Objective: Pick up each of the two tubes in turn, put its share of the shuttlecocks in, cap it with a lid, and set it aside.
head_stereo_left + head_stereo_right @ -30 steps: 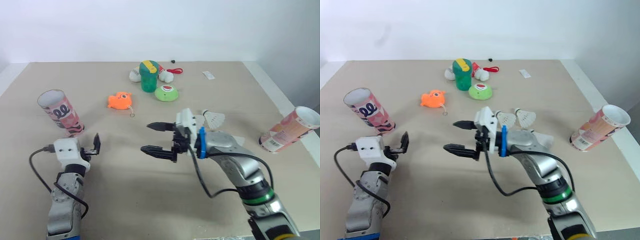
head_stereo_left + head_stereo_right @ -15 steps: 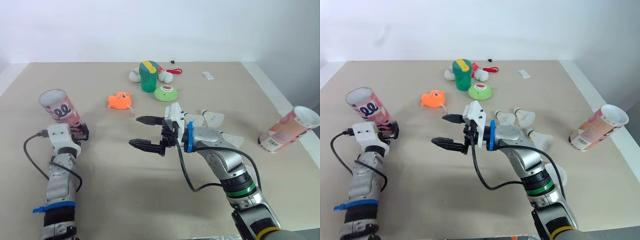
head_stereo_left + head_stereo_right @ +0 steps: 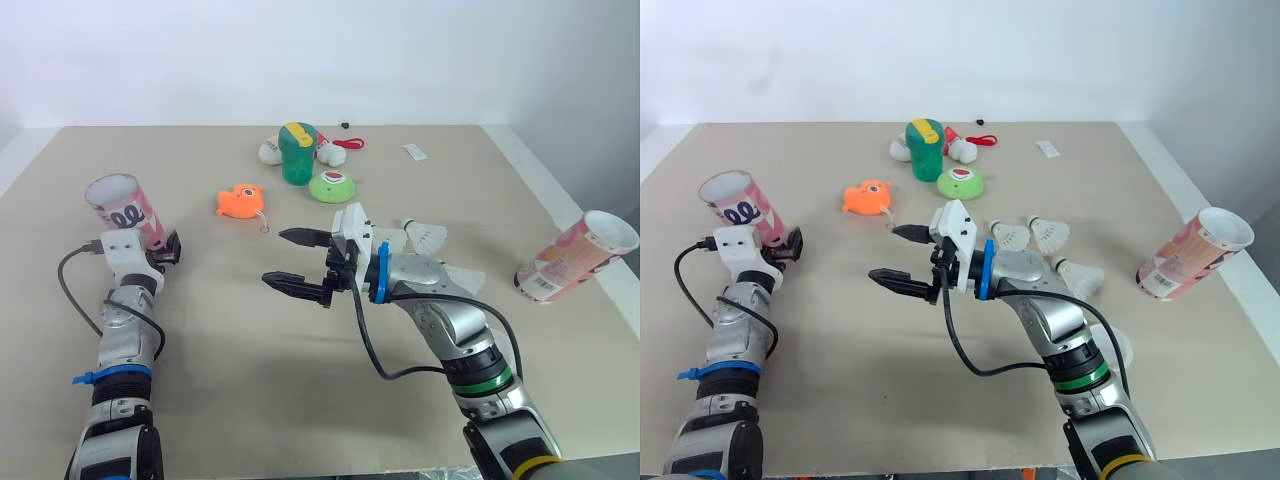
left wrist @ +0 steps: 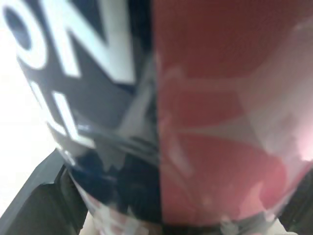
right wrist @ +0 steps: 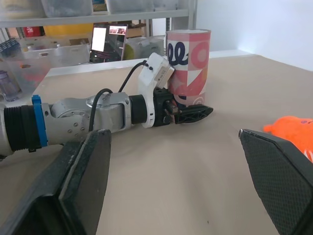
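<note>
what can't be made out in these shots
left tube print: left wrist view, too close, blurred
white object under the right forearm: right eye view, mostly hidden; lid or shuttlecock unclear
white scrap, far side: eye views, too small
right tube inside: eye views, hidden by its own wall

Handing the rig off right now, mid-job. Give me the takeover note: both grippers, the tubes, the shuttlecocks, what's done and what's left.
Left gripper: at the base of the left tube; grip cannot be confirmed.
Right gripper: jaws open, empty, above the middle of the table.
Right tube: upright near the table's right edge, uncapped.
Shuttlecocks: three lie on the table beside the right arm.
Done: nothing visible; both tubes are uncapped.
Left: lift each tube, load its share, cap it, set it aside.
</note>
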Available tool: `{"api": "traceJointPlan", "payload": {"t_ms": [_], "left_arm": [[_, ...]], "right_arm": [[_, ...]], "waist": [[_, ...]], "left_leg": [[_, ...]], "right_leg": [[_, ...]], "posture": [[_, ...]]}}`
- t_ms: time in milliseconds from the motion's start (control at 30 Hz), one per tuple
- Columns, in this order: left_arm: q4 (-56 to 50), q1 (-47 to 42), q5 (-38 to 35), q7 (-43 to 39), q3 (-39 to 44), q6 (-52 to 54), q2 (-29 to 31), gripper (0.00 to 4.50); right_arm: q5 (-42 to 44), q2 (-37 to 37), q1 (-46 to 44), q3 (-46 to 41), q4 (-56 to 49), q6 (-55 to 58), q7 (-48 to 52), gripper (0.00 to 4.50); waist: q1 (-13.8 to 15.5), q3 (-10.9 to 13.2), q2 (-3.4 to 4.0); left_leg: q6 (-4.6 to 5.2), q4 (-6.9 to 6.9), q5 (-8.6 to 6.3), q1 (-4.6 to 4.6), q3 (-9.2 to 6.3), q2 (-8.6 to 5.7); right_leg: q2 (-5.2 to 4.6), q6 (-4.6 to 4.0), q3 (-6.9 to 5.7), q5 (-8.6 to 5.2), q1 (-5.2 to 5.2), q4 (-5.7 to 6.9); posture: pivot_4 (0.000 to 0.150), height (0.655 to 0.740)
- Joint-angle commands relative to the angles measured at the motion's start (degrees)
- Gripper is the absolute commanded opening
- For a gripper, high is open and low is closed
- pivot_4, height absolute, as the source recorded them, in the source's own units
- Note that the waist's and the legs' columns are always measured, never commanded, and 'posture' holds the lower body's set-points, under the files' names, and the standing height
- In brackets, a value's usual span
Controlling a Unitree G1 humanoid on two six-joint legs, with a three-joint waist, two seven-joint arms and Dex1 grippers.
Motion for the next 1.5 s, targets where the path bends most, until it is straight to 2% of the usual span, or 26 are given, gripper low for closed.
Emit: {"api": "traceJointPlan", "payload": {"t_ms": [33,167,300,533,567,667,767,833,900,1000,1067,1200,1333,1500], "left_arm": [[3.1,-0.2,-0.4,-0.4,-0.2,-0.9,0.2,4.5],[4.3,-0.5,-0.5,-0.6,-0.2,-1.9,0.2,4.5],[4.5,-0.3,-0.4,-0.5,-0.4,-2.3,0.2,3.33],[1.5,1.0,-1.3,-3.6,-0.6,-2.7,1.4,3.33],[-0.4,1.6,-1.9,-5.4,-0.8,-2.2,2.1,3.33],[-12.8,4.3,-6.2,-19.2,-4.4,4.9,8.0,3.33],[-23.0,6.9,-11.0,-34.4,-7.7,13.0,17.6,3.33],[-25.9,7.0,-12.3,-42.1,-9.1,16.4,23.9,3.33],[-27.1,6.2,-11.8,-49.5,-11.5,18.0,30.0,3.33],[-28.5,4.6,-6.5,-62.3,-19.3,17.6,40.3,3.33],[-29.6,3.3,-4.3,-67.3,-23.5,18.2,44.0,3.33],[-30.8,-0.3,0.0,-72.0,-28.9,19.1,46.4,3.33],[-29.1,-3.6,4.0,-72.4,-32.3,19.1,45.1,3.33],[-29.0,-3.2,6.1,-72.9,-33.8,19.0,43.9,3.33]], "right_arm": [[0.3,0.3,-0.2,-1.7,-2.3,-0.4,-0.4,4.47],[0.4,0.2,-0.1,-1.8,-2.5,-0.2,-0.6,4.47],[-0.1,0.0,0.5,-1.9,-2.7,-0.7,-1.2,4.5],[-3.0,0.7,5.2,-5.3,-5.7,-4.6,-8.3,4.5],[-4.3,0.8,7.0,-6.3,-7.1,-6.1,-10.5,4.5],[-10.3,0.7,15.1,-10.1,-13.1,-10.5,-18.9,4.5],[-13.7,1.3,22.8,-11.8,-18.3,-11.0,-24.7,4.5],[-16.3,1.9,25.9,-12.5,-20.1,-10.9,-28.4,4.5],[-17.4,2.9,27.5,-13.2,-21.3,-9.8,-31.3,4.5],[-18.1,4.8,28.6,-13.0,-19.3,-4.4,-35.1,4.5],[-17.9,6.2,28.2,-12.8,-18.2,-2.2,-36.4,4.5],[-17.7,7.7,26.2,-12.1,-16.1,-0.1,-37.2,4.5],[-17.6,9.1,22.4,-11.7,-11.7,0.8,-37.1,4.5],[-18.1,10.4,16.2,-13.3,-4.6,2.2,-39.3,4.5]], "waist": [[0.0,0.0,0.0],[0.0,0.0,0.01],[0.0,0.0,0.02],[0.0,0.0,0.02],[0.0,0.0,0.01],[0.0,0.0,-0.08],[0.0,0.0,-0.09],[-0.1,0.0,-0.08],[-0.3,0.0,-0.03],[-0.4,0.0,-0.05],[-0.4,0.1,-0.01],[-0.3,0.1,-0.01],[-0.3,0.0,-0.03],[-0.4,0.0,-0.02]], "left_leg": [[0.0,0.0,0.01,0.0,0.0,0.0],[0.0,0.0,0.02,0.0,0.0,0.0],[0.0,-0.01,0.02,0.01,0.0,0.0],[0.0,-0.03,0.02,-0.01,0.02,0.0],[0.0,-0.05,0.02,-0.01,0.02,0.0],[-0.06,-0.19,-0.01,-0.14,0.03,0.0],[-0.33,-0.2,-0.11,-0.44,0.02,0.03],[-0.37,-0.2,-0.1,-0.75,0.05,0.04],[-0.38,-0.19,-0.09,-0.9,0.05,0.05],[-0.36,-0.21,-0.08,-0.85,0.13,0.13],[-0.35,-0.2,-0.07,-0.82,0.15,0.16],[-0.33,-0.21,-0.06,-0.87,0.18,0.15],[-0.33,-0.2,-0.07,-0.92,0.17,0.14],[-0.28,-0.2,-0.09,-0.92,0.16,0.14]], "right_leg": [[0.0,0.0,0.0,0.01,0.0,0.0],[0.0,-0.01,0.0,0.02,0.0,0.0],[0.0,-0.01,0.0,0.02,0.0,0.0],[0.0,0.01,0.03,0.01,-0.01,-0.02],[-0.01,0.02,0.03,0.0,-0.01,-0.03],[-0.03,0.03,0.04,-0.12,-0.14,-0.07],[-0.05,-0.13,0.02,-0.17,-0.45,-0.04],[-0.05,-0.36,0.06,-0.04,-0.77,0.0],[-0.01,-0.41,0.06,-0.05,-0.96,0.05],[0.06,-0.19,0.06,-0.22,-1.01,0.01],[0.07,-0.26,0.04,-0.24,-1.04,0.05],[0.06,-0.25,0.06,-0.31,-1.06,0.08],[0.06,-0.21,0.06,-0.33,-1.08,0.08],[0.07,-0.22,0.08,-0.35,-1.09,0.1]], "posture": [[0.15,0.74],[0.15,0.74],[0.15,0.74],[0.15,0.74],[0.15,0.74],[0.15,0.74],[0.15,0.74],[0.15,0.74],[0.15,0.74],[0.15,0.74],[0.15,0.74],[0.15,0.74],[0.15,0.74],[0.15,0.74]]}}
